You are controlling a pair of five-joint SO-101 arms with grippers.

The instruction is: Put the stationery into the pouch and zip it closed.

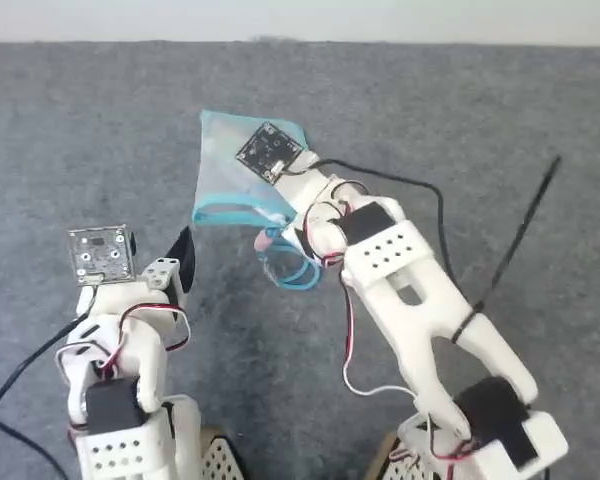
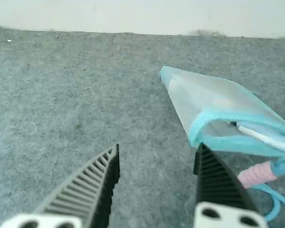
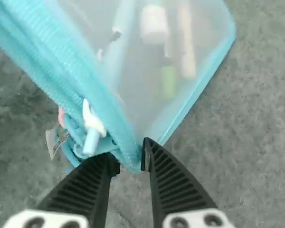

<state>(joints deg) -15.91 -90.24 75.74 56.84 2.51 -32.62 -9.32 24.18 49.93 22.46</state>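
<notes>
We have the right tool clamped on the pouch and the left tool gaping beside it.

The right tool has its jaws drawn narrow on the turquoise trim of the pouch, at the right end of the zip edge, with the white zipper pull just beside the jaws. The pouch sits mid-table towards the far side. Its zip edge runs left to right and faces near, and its closed side points far. We can see the stationery through the clear wall, lying lengthwise roughly near to far. The left tool hangs over the grey table, near and left of the pouch, with its jaws wide and nothing between them. A pink bead and blue loop dangle at the pouch's near right corner.
</notes>
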